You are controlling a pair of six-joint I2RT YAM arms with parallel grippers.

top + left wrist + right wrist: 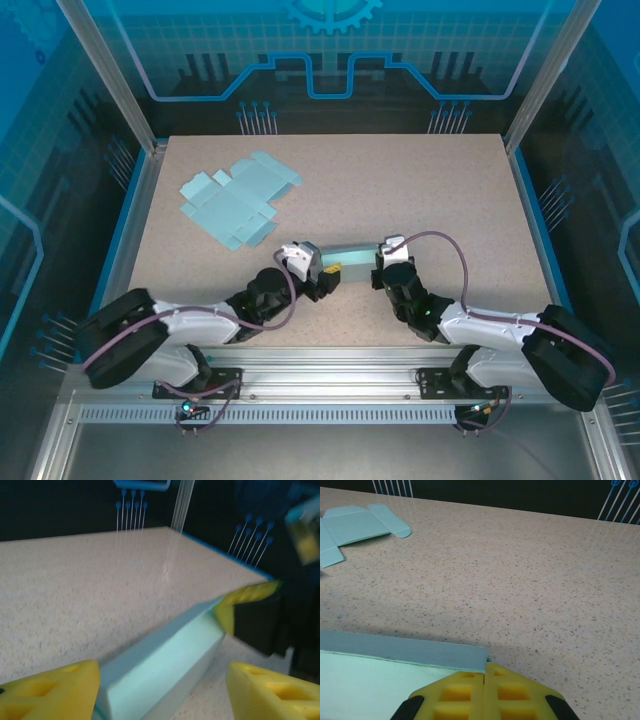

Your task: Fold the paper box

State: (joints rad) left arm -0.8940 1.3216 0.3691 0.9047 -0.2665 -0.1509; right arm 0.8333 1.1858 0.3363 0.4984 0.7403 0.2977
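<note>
A folded light-blue paper box (352,262) lies lengthwise between my two grippers near the table's front middle. My left gripper (325,272) is open, its yellow fingers (55,692) standing either side of the box's (165,665) near end; the left finger is close against the box and the right finger stands apart from it. My right gripper (384,262) is shut at the box's other end. In the right wrist view its tips (485,672) meet at the box's (395,652) corner, with a sliver of blue paper between them.
A flat, unfolded blue paper box blank (235,200) lies at the back left of the speckled table (420,190), and it also appears in the right wrist view (357,525). Metal frame posts and blue panels border the table.
</note>
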